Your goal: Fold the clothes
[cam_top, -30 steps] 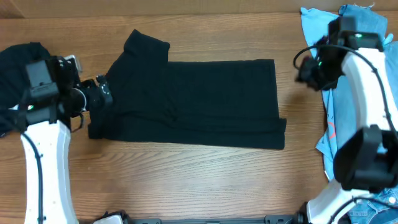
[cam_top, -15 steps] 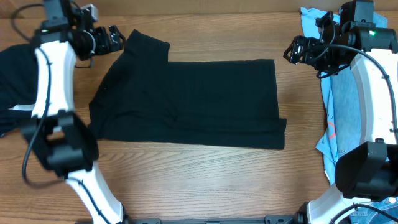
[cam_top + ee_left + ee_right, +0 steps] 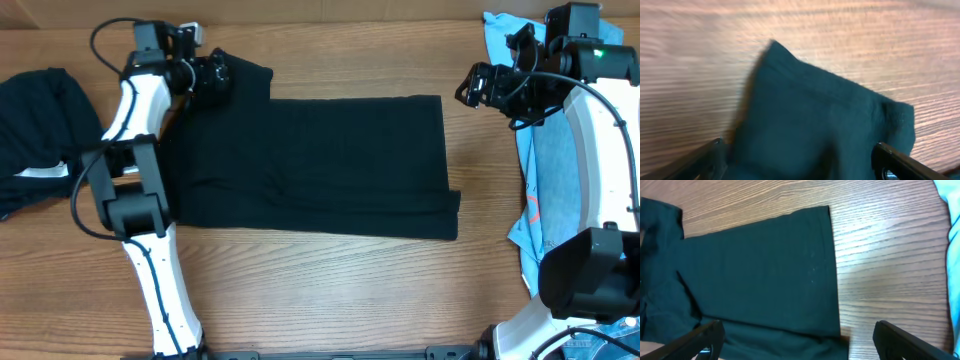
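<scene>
A black short-sleeved T-shirt [image 3: 320,160] lies flat mid-table, folded into a long band with one sleeve sticking out at its far left. My left gripper [image 3: 216,73] hovers over that sleeve. In the left wrist view the sleeve [image 3: 820,115] fills the space between the wide-apart fingers [image 3: 900,162], and the gripper [image 3: 800,170] is open. My right gripper [image 3: 468,86] hangs open just right of the shirt's far right corner. In the right wrist view the shirt's right end [image 3: 755,265] lies below that gripper [image 3: 805,350], with nothing held.
Another black garment with a white label [image 3: 40,120] is heaped at the table's left edge. A light-blue garment [image 3: 500,40] and a denim-blue one [image 3: 605,35] lie along the right side, under the right arm. Bare wood [image 3: 320,290] runs in front of the shirt.
My left arm has swung from the shirt's left edge up to the far left sleeve. My right gripper has risen slightly and its jaws have widened.
</scene>
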